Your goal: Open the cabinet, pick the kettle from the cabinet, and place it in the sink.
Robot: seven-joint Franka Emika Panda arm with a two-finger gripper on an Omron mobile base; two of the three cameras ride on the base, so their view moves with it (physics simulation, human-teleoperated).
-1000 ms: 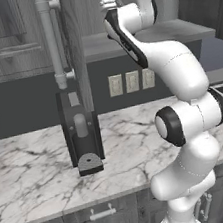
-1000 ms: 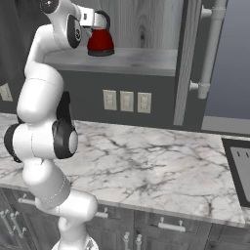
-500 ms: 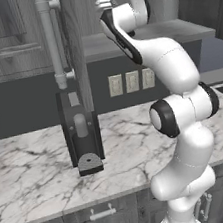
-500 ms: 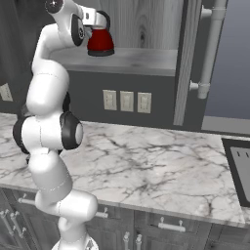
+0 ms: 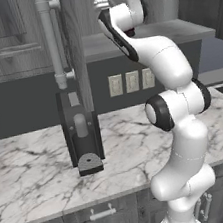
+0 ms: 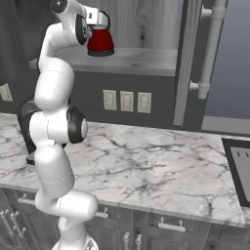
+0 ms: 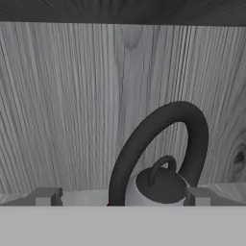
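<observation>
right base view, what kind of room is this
A kitchen, computer-rendered by the look of it: a white marble counter over drawer fronts, an open wall cabinet with a red kettle on its shelf, and the corner of a black sink at the right edge.

Red kettle [image 6: 100, 41] with black arched handle [image 7: 158, 139]; grey wood-grain cabinet [image 6: 146, 22] interior; white marble counter [image 6: 161, 171], grey-veined; white arm [image 5: 170, 69], dark joints.
</observation>
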